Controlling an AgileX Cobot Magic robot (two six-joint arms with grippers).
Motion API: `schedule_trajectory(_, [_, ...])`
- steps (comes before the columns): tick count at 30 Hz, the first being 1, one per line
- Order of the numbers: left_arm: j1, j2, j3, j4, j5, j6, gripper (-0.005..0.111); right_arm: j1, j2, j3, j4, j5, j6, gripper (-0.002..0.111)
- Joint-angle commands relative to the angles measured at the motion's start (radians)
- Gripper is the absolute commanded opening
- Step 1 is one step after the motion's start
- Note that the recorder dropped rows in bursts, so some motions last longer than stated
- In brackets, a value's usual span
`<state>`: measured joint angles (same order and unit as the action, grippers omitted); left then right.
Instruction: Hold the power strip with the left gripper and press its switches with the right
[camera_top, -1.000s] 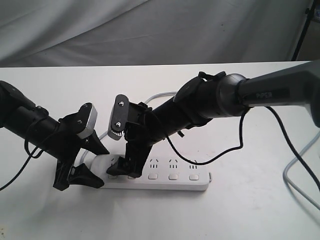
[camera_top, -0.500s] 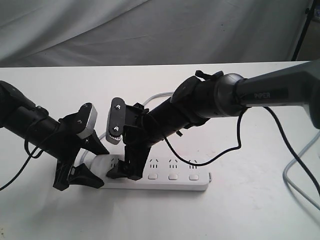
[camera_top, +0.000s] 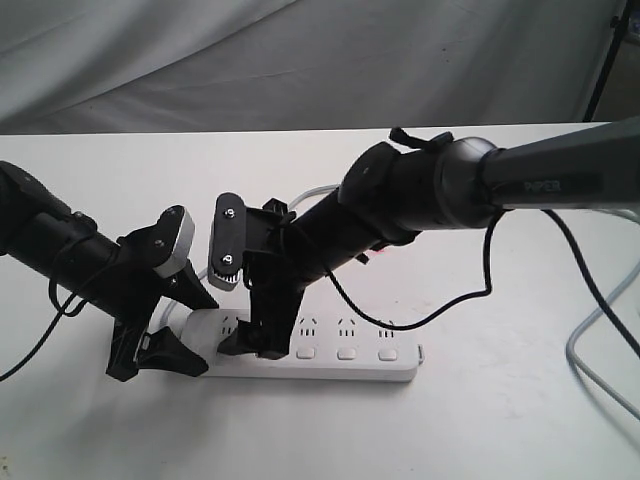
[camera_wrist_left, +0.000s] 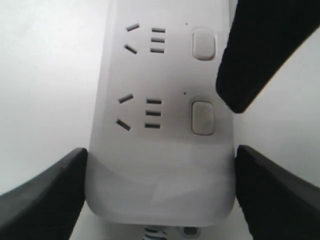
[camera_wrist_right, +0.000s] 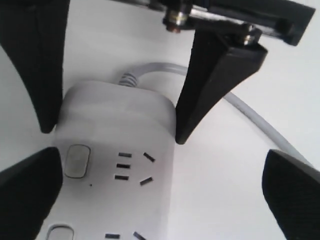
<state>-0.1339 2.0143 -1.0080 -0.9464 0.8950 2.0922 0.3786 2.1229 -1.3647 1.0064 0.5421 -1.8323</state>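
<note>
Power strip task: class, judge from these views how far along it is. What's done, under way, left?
Done: the left gripper clamps the power strip at its cord end, a finger against each long edge. Under way: the right gripper, jaws wide, has one fingertip beside the first switch, not squarely on it. Left: pressing the switches; whether any is already pressed cannot be told.

Power strip (camera_top: 350, 362) on table (camera_top: 500, 420); left gripper (camera_top: 200, 335) astride its left end.
</note>
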Motion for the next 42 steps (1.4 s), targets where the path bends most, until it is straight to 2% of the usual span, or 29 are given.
schedule_trajectory(1, [-0.006,0.001,0.004,-0.010,-0.005,0.001,0.014,0.006,-0.060,0.007,-0.021,0.024,0.046,0.105])
schedule_trajectory(9, [-0.006,0.001,0.004,-0.010,-0.005,0.001,0.014,-0.010,-0.059,0.007,-0.082,0.044,0.061,0.105])
schedule_trajectory(16, [-0.006,0.001,0.004,-0.010,-0.005,0.001,0.014,-0.072,-0.059,0.007,-0.093,0.105,0.079,0.105])
schedule_trajectory(42, [-0.006,0.001,0.004,-0.010,-0.005,0.001,0.014,-0.066,-0.010,0.007,-0.119,0.077,0.136,0.105])
